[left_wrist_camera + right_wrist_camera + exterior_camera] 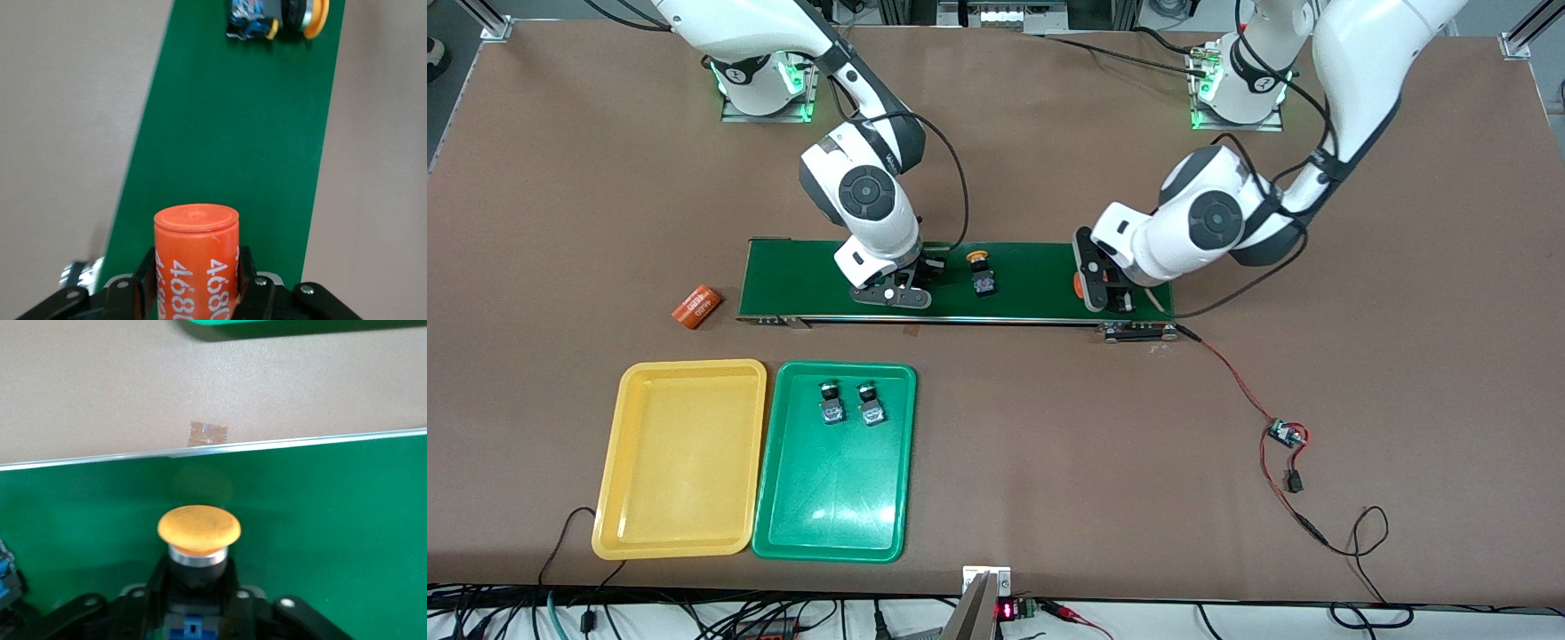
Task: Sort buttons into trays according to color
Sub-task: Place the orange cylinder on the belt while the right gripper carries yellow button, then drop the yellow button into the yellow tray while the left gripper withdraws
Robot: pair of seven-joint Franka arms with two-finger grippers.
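The yellow-capped button (199,550) is clamped between the fingers of the right end effector (898,286), cap outward, low over the conveyor belt (800,276) toward the right arm's end of it. A 2nd yellow-capped button (982,274) lies on its side on the belt, free, between the 2 end effectors. The 2 green-capped buttons (831,402) (870,403) sit side by side in the green tray (783,498), in the part of it closest to the belt. The yellow tray (680,462) touches or nearly touches the green one, on the side toward the right arm's end of the table, and holds nothing.

The likeliest error from here, as I judge it, is a wrong drop: the trays adjoin, so a release near their shared edge could send the held button onto the rim or into the green tray. The grip appears to sit on the body below the cap, so a loose hold could let the button tip or slip during the carry. The free button lies just beside the right end effector and could be knocked as that arm lifts away.

The left end effector (1107,293) is over the belt's other end, closed on an orange cylinder (195,257) with white print. Another such cylinder (697,307) lies on the table off the belt's end, toward the right arm's side.
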